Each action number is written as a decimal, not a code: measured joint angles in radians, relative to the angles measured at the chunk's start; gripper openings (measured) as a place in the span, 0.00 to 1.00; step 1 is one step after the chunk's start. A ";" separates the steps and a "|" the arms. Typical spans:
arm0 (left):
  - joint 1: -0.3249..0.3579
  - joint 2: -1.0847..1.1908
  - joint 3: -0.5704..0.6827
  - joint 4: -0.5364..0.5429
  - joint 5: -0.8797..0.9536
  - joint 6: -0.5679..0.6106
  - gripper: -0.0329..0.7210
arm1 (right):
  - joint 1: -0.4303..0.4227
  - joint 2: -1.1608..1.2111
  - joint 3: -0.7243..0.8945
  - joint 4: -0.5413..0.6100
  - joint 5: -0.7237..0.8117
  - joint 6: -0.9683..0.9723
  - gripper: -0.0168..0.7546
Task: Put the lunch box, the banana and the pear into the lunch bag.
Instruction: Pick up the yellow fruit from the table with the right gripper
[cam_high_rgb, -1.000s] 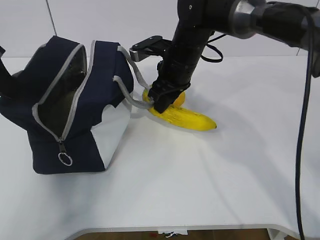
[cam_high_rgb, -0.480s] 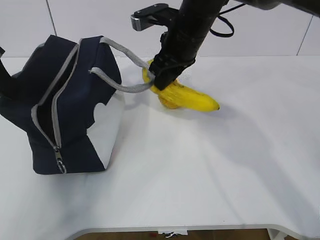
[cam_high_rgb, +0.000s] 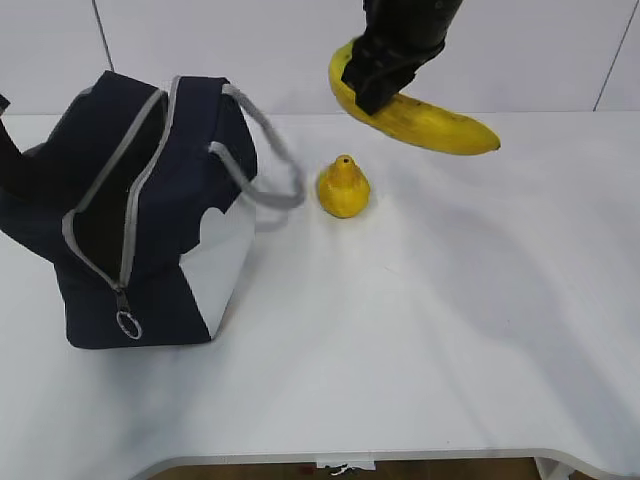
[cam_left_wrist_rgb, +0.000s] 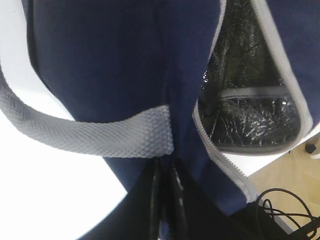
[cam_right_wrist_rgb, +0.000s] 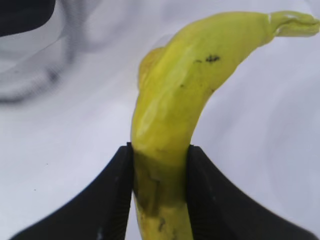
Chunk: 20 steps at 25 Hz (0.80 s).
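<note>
Right fingers (cam_right_wrist_rgb: 159, 192) pinching banana (cam_high_rgb: 420, 112) around its middle, lifted at upper centre, pear (cam_high_rgb: 343, 188) on tabletop (cam_high_rgb: 420, 340) below, unzipped bag (cam_high_rgb: 140, 215) at left, left fingers (cam_left_wrist_rgb: 165, 200) pressed together at bag's strap (cam_left_wrist_rgb: 90, 135).

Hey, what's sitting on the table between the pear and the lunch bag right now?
In the exterior view, only the bag's grey handle loop hangs between the pear and the lunch bag; the table beneath is bare.
</note>
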 joint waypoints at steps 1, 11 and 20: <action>0.000 0.000 0.000 0.000 0.001 0.000 0.04 | 0.000 -0.010 0.000 -0.015 0.002 0.002 0.35; 0.000 0.000 0.000 -0.028 -0.004 0.000 0.04 | 0.000 -0.073 0.000 0.320 0.004 0.121 0.35; 0.000 0.000 0.000 -0.043 -0.008 0.000 0.04 | 0.000 -0.073 0.000 0.880 -0.189 0.129 0.35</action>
